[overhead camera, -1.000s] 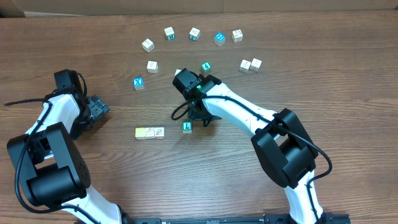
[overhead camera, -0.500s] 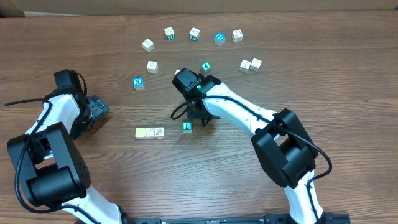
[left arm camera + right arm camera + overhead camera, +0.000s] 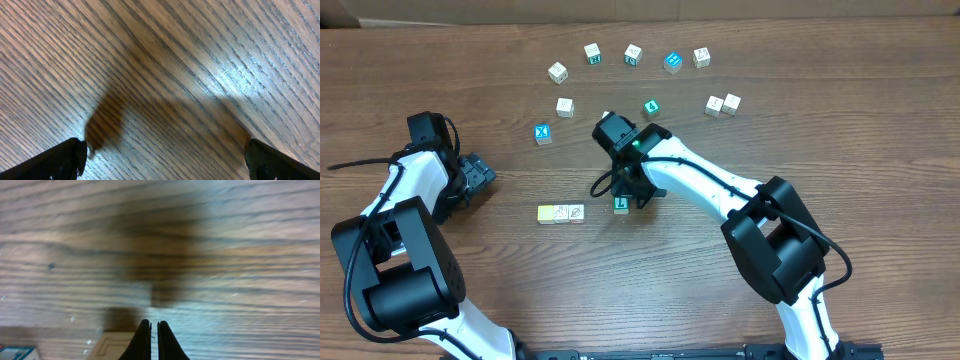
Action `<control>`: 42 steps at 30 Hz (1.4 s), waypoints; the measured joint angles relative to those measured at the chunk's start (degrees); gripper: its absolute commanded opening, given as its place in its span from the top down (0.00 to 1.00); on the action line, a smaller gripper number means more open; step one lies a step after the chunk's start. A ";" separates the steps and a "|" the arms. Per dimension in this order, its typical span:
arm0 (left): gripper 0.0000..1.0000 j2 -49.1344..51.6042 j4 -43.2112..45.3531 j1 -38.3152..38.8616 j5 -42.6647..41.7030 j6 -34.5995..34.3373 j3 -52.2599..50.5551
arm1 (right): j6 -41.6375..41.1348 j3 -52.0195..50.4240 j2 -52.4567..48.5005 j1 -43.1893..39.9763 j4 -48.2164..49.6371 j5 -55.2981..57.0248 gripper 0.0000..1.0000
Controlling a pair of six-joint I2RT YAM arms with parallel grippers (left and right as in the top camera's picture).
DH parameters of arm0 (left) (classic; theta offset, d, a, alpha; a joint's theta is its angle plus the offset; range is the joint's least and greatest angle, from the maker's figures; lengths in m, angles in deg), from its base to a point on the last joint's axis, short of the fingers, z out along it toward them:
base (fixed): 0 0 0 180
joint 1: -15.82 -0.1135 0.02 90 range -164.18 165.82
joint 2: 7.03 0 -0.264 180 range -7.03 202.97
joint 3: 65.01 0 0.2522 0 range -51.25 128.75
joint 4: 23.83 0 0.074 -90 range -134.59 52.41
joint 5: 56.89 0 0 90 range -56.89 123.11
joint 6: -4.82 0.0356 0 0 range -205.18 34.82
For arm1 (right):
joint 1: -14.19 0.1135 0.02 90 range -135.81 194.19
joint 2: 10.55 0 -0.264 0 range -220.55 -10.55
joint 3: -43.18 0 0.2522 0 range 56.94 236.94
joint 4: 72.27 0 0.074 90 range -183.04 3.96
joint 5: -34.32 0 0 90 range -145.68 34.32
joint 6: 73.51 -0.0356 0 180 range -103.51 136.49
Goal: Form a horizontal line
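The line is partly made. On the wooden table (image 3: 840, 150), the pale yellow cube (image 3: 546, 214), a white cube with a dark drawing (image 3: 562, 213) and a second white drawn cube (image 3: 577, 212) lie side by side in one straight row, touching each other. The green "L" cube (image 3: 620, 204) lies to the right of this row. A clear gap separates it from the row, and it sits a little farther from the robot, so it is not yet joined. I judge that three of the four pieces are in place. The last one must go left and slightly toward the robot until it meets the second white drawn cube.

The right gripper (image 3: 631, 190) is just behind the green "L" cube, very near to it; if it touches, I cannot tell. Its fingers (image 3: 144, 339) are pressed together and hold nothing. The left gripper (image 3: 480, 172) is well to the left, spread wide and empty, over bare wood.

Other cubes lie loose at the far side. Among them are several white ones, a blue cube (image 3: 672, 62), another blue cube (image 3: 542, 133) and a teal-green cube (image 3: 651, 107). All are well apart from the row, and nothing lies in the gap. The likely difficulty is that a push with closed fingers turns the green cube crooked.
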 measured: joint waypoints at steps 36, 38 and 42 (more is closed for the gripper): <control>0.00 0.02 0.02 0.00 0.00 -0.02 0.00 | -1.75 0.00 0.00 2.10 -2.75 0.98 0.93; 0.00 0.00 0.00 0.00 0.00 -0.02 0.00 | -1.99 0.00 0.02 2.10 -2.84 0.92 0.93; 0.00 0.00 0.00 0.00 0.00 -0.02 0.00 | -2.36 0.00 0.02 2.10 -2.95 0.92 0.92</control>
